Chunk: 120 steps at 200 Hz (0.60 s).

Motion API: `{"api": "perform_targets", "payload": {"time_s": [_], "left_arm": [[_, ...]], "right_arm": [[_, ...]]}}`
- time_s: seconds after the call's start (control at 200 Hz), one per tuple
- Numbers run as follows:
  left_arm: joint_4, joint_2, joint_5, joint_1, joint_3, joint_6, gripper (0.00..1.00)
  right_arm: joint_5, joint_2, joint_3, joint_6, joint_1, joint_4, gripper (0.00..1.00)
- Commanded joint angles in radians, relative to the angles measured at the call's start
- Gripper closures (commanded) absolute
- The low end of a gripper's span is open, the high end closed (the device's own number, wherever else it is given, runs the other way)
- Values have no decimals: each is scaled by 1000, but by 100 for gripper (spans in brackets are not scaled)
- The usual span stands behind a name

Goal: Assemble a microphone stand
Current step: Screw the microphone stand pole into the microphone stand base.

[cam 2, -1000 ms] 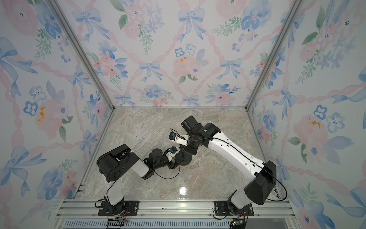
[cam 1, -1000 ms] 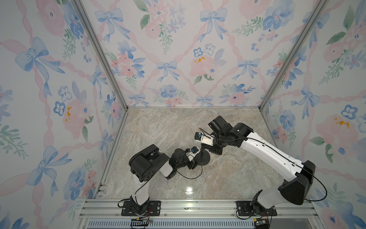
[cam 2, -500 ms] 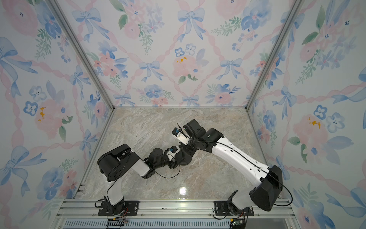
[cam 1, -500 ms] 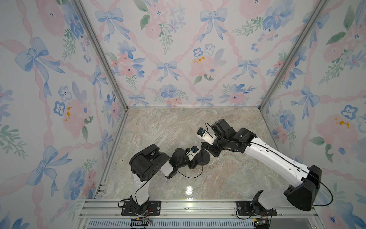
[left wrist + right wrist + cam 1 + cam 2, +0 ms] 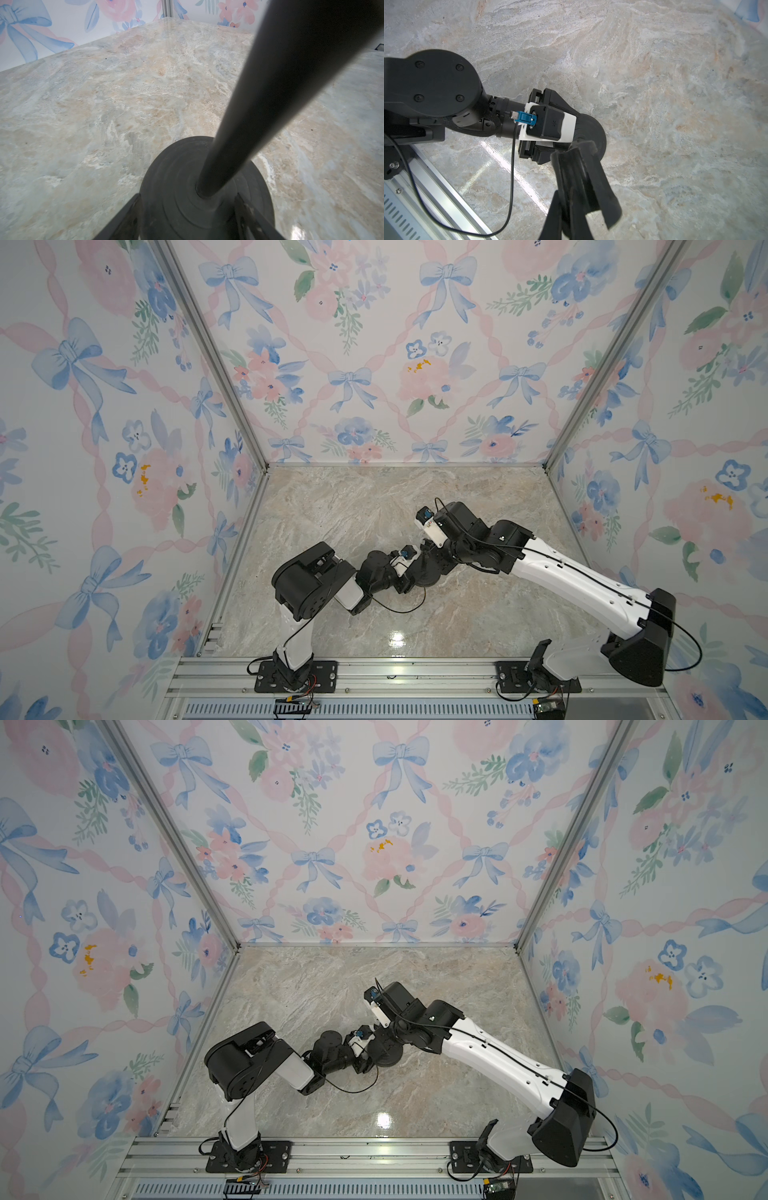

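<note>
Robot test cell in lab. Three tall wall panels printed with pastel bows and flowers [image 5: 374, 364] box in small square work floor of beige marble-pattern sheet [image 5: 353, 506]. Bare silver aluminium corner posts [image 5: 208, 352] at panel joins. Slotted aluminium extrusion rail [image 5: 415, 676] along open front edge. Black-and-white left robot arm [image 5: 307, 585] and black-and-white right robot arm [image 5: 573, 580] fixed to rail on flat black mounting plates [image 5: 324, 674]. Thin black cables [image 5: 401, 611] trail from arms. Small green circuit board [image 5: 548, 707] and vented grey strip [image 5: 374, 709] below rail.
</note>
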Motion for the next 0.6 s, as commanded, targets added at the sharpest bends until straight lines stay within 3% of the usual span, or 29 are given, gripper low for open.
{"api": "perform_targets", "payload": {"time_s": [0.0, 0.28, 0.595], "left_arm": [[-127, 40, -61, 8, -3, 8, 28], [-127, 42, -61, 8, -3, 8, 29], [-127, 39, -61, 7, -11, 8, 30]], "right_arm": [[78, 1, -26, 193, 55, 4, 100], [160, -1, -54, 534, 88, 73, 100], [197, -17, -137, 709, 106, 180, 100]]}}
